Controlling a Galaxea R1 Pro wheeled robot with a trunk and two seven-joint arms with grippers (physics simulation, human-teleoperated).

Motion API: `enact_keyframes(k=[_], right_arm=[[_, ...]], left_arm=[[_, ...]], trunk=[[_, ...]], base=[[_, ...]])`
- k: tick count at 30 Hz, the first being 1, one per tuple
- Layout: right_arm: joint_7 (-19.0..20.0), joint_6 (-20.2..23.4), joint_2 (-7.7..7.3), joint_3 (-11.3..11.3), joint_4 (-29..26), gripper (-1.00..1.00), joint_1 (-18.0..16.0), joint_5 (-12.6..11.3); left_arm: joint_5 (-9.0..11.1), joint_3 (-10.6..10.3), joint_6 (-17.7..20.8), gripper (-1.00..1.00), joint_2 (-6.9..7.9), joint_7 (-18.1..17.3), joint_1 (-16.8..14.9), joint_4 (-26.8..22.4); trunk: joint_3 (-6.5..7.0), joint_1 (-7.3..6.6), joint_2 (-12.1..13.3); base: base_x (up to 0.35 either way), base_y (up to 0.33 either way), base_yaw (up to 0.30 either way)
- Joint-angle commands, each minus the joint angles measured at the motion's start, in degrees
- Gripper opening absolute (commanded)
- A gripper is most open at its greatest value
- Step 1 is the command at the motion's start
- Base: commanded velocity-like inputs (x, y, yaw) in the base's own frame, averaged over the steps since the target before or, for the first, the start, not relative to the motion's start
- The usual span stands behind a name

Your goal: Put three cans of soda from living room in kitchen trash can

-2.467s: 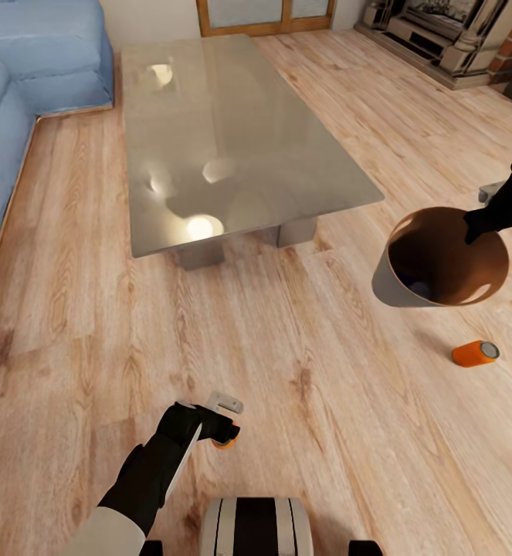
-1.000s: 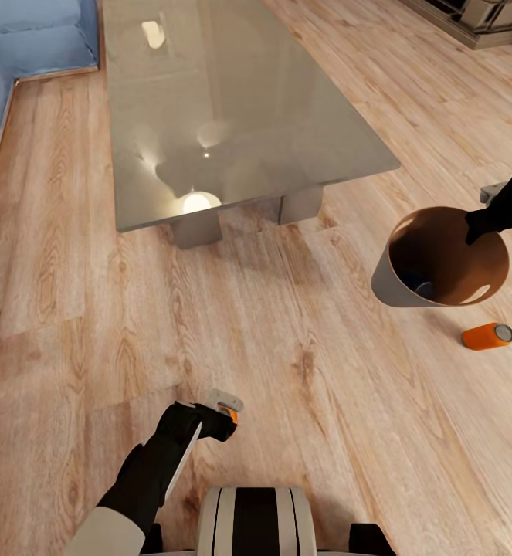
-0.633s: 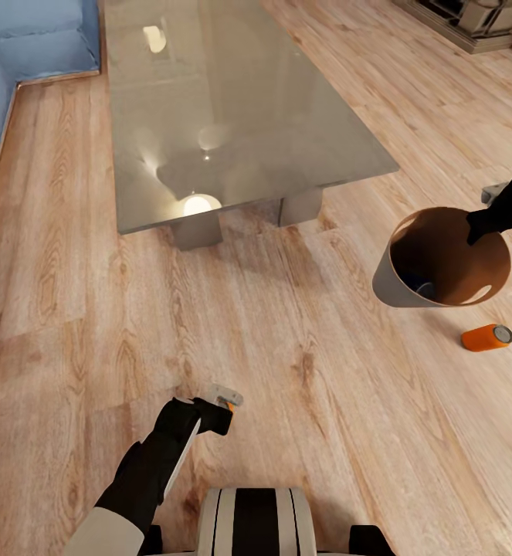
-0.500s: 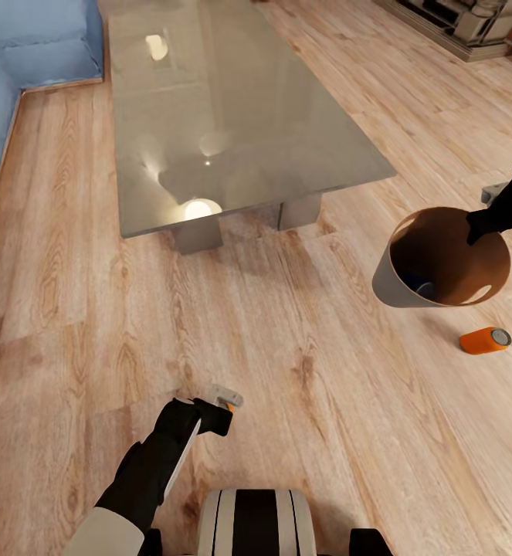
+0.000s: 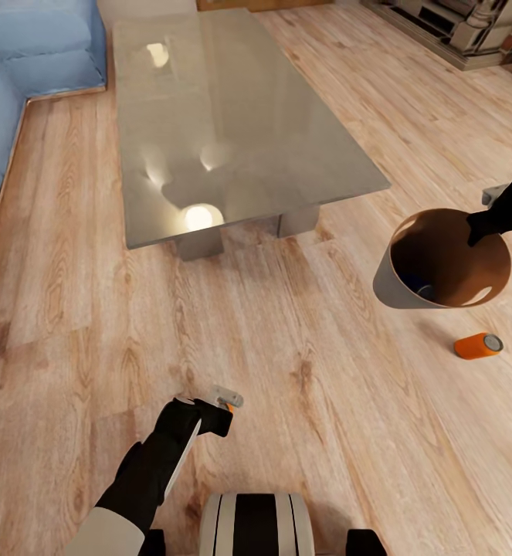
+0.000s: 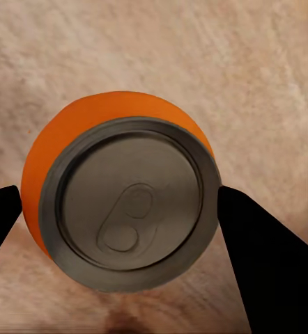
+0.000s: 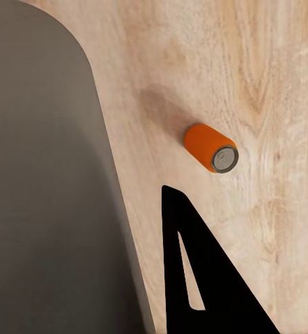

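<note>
L gripper clamped on soda can; R gripper on trash can rim, grip unclear. Lift straight, carry over bin w/o tilting.

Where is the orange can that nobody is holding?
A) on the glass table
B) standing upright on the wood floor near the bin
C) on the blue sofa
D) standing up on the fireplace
B: the loose can of soda stands upright on the wood floor, just beside the grey trash can held up by the right pincer.
</note>
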Motion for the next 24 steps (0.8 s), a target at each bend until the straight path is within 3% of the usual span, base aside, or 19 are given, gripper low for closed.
enact_keyframes(k=[1, 5, 13, 20, 24], right_arm=[[0.03, 0.06, 0.0, -0.14, 0.0, -1.0, 0.0, -0.17], [1.23, 0.06, -1.07, 0.02, 0.34, -1.0, -1.25, -0.26], [3.53, 0.06, -1.07, 0.5, 0.34, -1.0, -3.77, 0.7], [3.56, 0.06, -1.18, 0.13, 0.41, -1.0, -4.62, 0.1], [3.17, 0.06, 0.09, 0.79, -0.85, -1.0, -3.21, 0.5]], left_arm=[[-0.09, 0.0, -0.01, -1.0, 0.02, -0.06, 0.0, 0.0], [0.34, -0.57, 0.47, -1.0, 0.24, 0.98, -0.72, 0.13], [0.34, -0.57, 0.47, -1.0, 0.24, 0.98, -0.72, 0.13], [0.34, -0.56, 0.53, -1.0, 0.24, 1.0, -0.72, 0.1], [0.9, 0.39, 1.8, -1.0, 1.54, -0.18, -1.66, -1.19]], trunk=[[0.19, -0.23, 0.42], [0.18, -0.22, 0.4], [0.18, -0.22, 0.4], [0.36, -0.44, 0.8], [1.08, -1.32, 2.41]], base=[[0.0, 0.0, 0.0], [0.0, 0.0, 0.0], [0.0, 0.0, 0.0], [0.0, 0.0, 0.0], [0.0, 0.0, 0.0]])
